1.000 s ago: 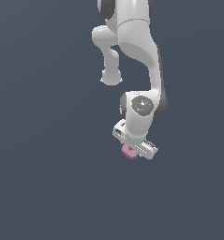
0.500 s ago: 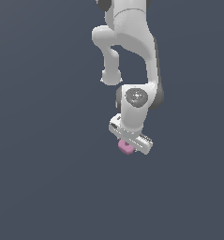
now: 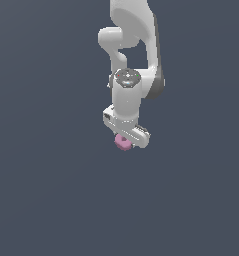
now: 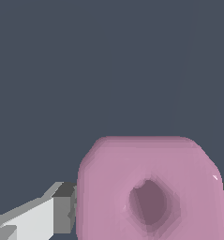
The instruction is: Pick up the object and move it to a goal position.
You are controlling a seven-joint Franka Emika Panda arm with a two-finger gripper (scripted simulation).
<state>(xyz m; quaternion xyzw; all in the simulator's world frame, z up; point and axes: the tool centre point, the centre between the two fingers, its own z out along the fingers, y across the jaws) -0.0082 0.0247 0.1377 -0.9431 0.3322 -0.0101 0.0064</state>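
Plain dark grey-blue backdrop, no container visible | white gripper (image 3: 127, 141) points down, jaws closed tight on pink ring (image 3: 122, 142) | ring (image 4: 151, 192) sits between fingers (image 4: 36, 218), hole facing wrist camera

Light: even, soft illumination was rendered; the white arm (image 3: 128, 95) was lit brightest on its upper faces.
Shadows: a shaded right flank was seen on the arm; none were cast on the flat slate backdrop.
Glare: one tiny highlight was noted on the pink ring (image 4: 151, 187).
Sharpness: edges were coarse, slightly pixelated; no distortion was observed.
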